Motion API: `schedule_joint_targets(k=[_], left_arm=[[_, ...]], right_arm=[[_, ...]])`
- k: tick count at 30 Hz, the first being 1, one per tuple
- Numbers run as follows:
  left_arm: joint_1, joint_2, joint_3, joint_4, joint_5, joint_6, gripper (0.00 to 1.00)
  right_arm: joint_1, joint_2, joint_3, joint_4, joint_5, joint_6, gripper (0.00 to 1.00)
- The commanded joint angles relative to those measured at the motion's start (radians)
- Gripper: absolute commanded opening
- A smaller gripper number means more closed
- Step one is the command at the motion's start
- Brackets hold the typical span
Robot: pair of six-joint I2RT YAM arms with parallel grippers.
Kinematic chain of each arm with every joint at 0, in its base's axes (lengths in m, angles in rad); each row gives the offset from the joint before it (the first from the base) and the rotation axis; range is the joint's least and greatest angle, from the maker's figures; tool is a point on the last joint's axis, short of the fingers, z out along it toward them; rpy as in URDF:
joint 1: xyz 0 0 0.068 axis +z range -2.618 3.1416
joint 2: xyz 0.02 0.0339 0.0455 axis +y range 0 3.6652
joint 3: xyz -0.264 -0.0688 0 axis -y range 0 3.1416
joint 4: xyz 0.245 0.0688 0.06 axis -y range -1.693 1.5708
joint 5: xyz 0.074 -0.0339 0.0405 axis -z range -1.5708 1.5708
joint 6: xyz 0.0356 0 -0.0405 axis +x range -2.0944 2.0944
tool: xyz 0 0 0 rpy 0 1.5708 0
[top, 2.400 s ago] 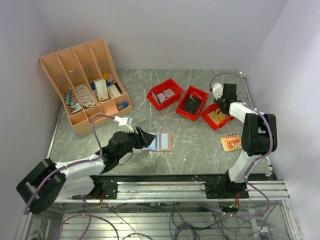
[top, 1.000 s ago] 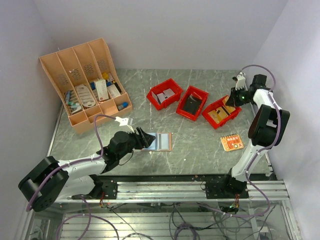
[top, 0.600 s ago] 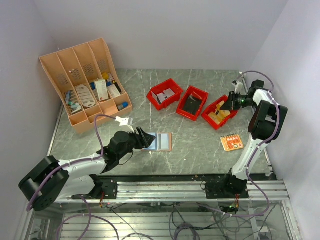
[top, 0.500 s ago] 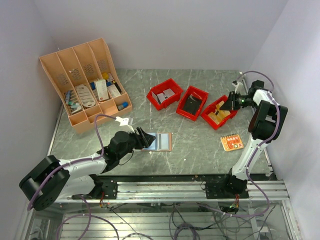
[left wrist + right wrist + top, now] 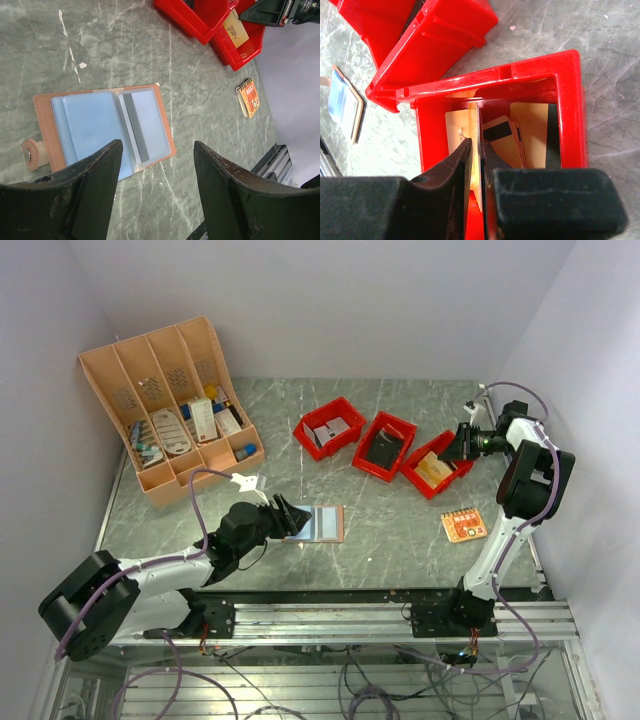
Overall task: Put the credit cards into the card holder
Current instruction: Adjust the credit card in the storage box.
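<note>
Left pincer (image 5: 290,517): released, jaws spread wide, low over the table (image 5: 400,540) at the near-left edge of the card holder (image 5: 318,523). Not touching it, as far as the wrist view shows.

Card holder: lies opened flat on the table, centre-near, blue sleeves up, snap tab (image 5: 30,155) sticking out at one end.

Right pincer (image 5: 450,448): reaches into the rightmost red bin (image 5: 420,486), far right of the table. Fingers (image 5: 455,165) nearly together, only a thin slit between them. A tan card (image 5: 472,165) stands on edge in line with that slit. Pinched or loose: I cannot tell.

Credit cards (image 5: 530,130): in that bin, overlapping, black stripes showing.

Also noted: two more red bins (image 5: 329,427) to its left, a small orange notebook (image 5: 463,525) nearer my right base, and a tan organiser rack (image 5: 170,420) far left.
</note>
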Motion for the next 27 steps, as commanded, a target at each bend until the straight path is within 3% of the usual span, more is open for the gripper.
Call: schedule_joint_targets(k=[1, 4, 11, 18, 27], left_arm=[[0.005, -0.012, 0.013, 0.046, 0.008, 0.003, 0.7], [0.004, -0.015, 0.011, 0.044, 0.007, 0.002, 0.7], [0.004, -0.019, 0.013, 0.038, 0.007, 0.004, 0.7], [0.004, -0.022, 0.015, 0.033, 0.007, 0.004, 0.7], [-0.001, 0.159, 0.105, 0.16, 0.125, -0.001, 0.64]], right_arm=[[0.009, 0.047, -0.003, -0.043, 0.001, 0.014, 0.13], [0.012, 0.045, -0.004, -0.047, 0.003, 0.007, 0.1], [0.054, 0.035, -0.014, -0.055, 0.049, -0.019, 0.17], [0.103, -0.066, -0.061, 0.065, 0.27, 0.006, 0.47], [0.16, -0.121, -0.112, 0.131, 0.418, -0.004, 0.52]])
